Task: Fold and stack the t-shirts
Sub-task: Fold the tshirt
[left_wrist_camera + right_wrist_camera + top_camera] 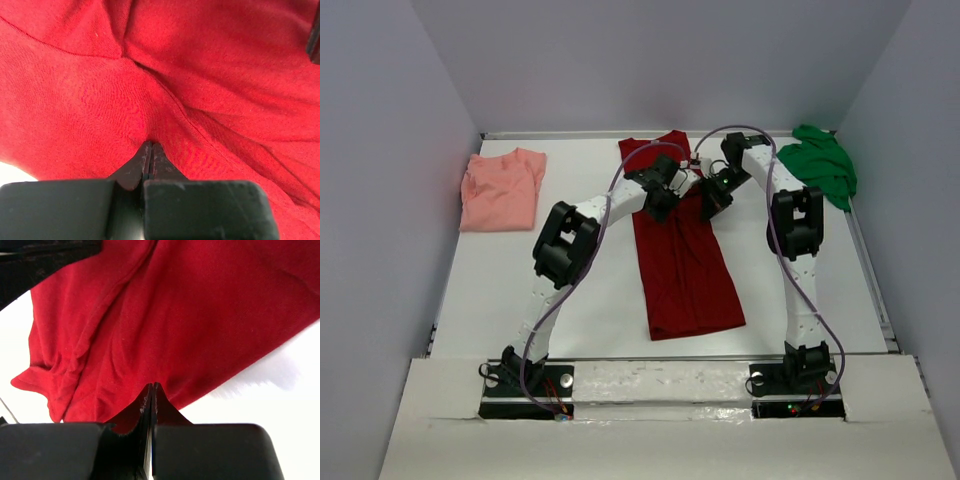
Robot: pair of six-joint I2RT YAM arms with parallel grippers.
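The dark red t-shirt (pixel 685 270) lies as a long narrow strip down the middle of the table, its top end at the back. My left gripper (pixel 660 205) and right gripper (pixel 711 205) sit side by side on its upper part. In the left wrist view the jaws (pixel 151 144) are shut with the red cloth (pixel 210 75) puckered at their tips. In the right wrist view the jaws (pixel 152 385) are shut on the red cloth (pixel 200 315) near its edge. The salmon-pink t-shirt (pixel 500 190) lies folded at the back left. The bright green t-shirt (pixel 820 165) lies bunched at the back right.
The white table (pixel 580 300) is walled by grey panels on the left, back and right. A raised rail (pixel 875 290) runs along its right edge. Both arm bases stand at the near edge, and purple cables loop over the arms.
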